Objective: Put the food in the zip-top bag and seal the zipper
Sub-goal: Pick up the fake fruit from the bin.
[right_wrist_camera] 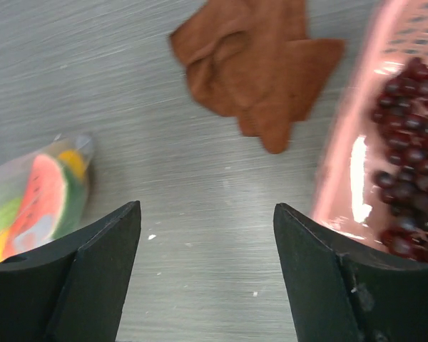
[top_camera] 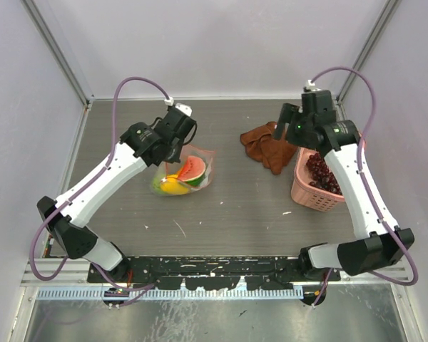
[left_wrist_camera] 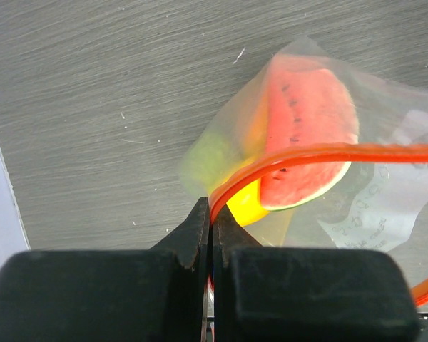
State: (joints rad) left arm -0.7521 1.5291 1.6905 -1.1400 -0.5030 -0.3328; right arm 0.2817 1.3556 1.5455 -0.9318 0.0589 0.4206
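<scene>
Closest to the left wrist camera, the left gripper [left_wrist_camera: 211,214] is seen with its jaws pressed together on the zipper [left_wrist_camera: 328,151], the orange-red strip being pinched right at the fingertips and curving away ahead of them and to their right. Beyond the fingertips the zip-top bag [left_wrist_camera: 385,206] lies on the grey table [left_wrist_camera: 93,107], and three pieces are held inside it: a watermelon slice [left_wrist_camera: 307,128], a yellow fruit [left_wrist_camera: 246,206] just ahead of the tips, and a lime-green ball [left_wrist_camera: 210,157] further ahead. The right gripper [right_wrist_camera: 207,228] is held above the table with its jaws wide apart and nothing between them. The grape bunch [right_wrist_camera: 414,142] is seen to its right, inside the pink basket [right_wrist_camera: 357,164], while a brown cloth [right_wrist_camera: 257,64] lies ahead of it. The filling step is judged unfinished, since the grapes are not yet bagged. For the next move, the right gripper would have to be shifted rightwards over the basket, lowered and closed on the bunch, while the bag's mouth is kept lifted by the left.
</scene>
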